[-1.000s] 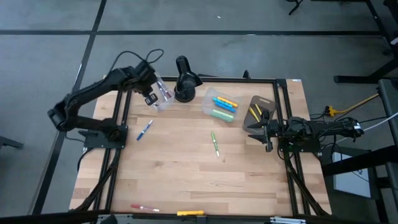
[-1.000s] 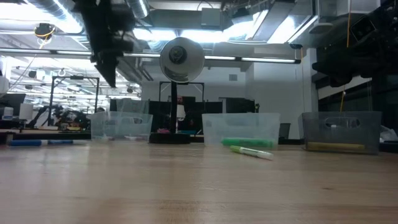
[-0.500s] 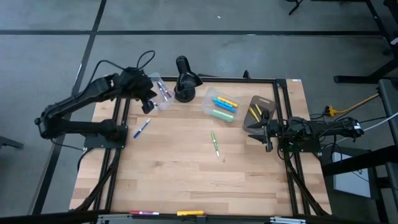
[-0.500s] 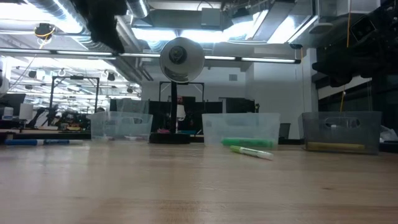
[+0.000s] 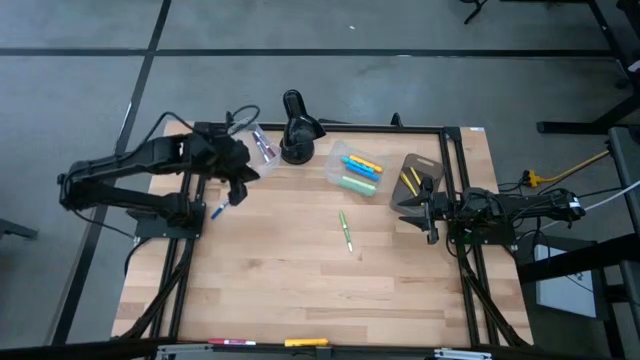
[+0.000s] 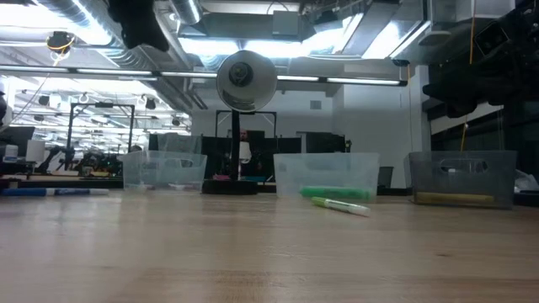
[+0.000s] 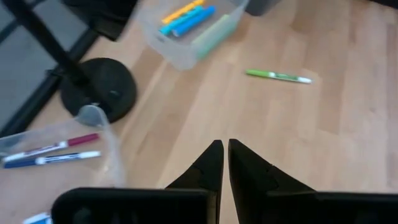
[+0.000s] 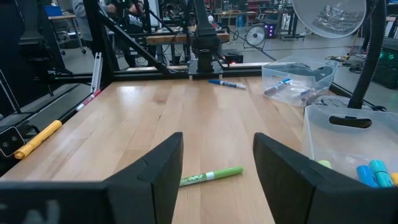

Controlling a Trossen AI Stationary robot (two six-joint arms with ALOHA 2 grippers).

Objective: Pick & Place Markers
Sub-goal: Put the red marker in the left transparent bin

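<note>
- Sorting stood partly done: markers lay in three tubs (image 5: 355,170) near frame top.
- Green marker (image 5: 345,231) at centre and blue marker (image 5: 218,210) at left remained loose.
- My left pincer (image 5: 238,186) hung pressed together, empty; my right pincer (image 5: 425,212) waited spread apart.

No text, label, brand, number or sign can be read anywhere in these views. The green marker (image 8: 210,176) lying just ahead of the right gripper (image 8: 214,169) carries a dark printed strip on its barrel, but the letters are too small to make out. The markers in the tub (image 7: 59,144) beside the left gripper (image 7: 222,163) show no legible print either.
</note>
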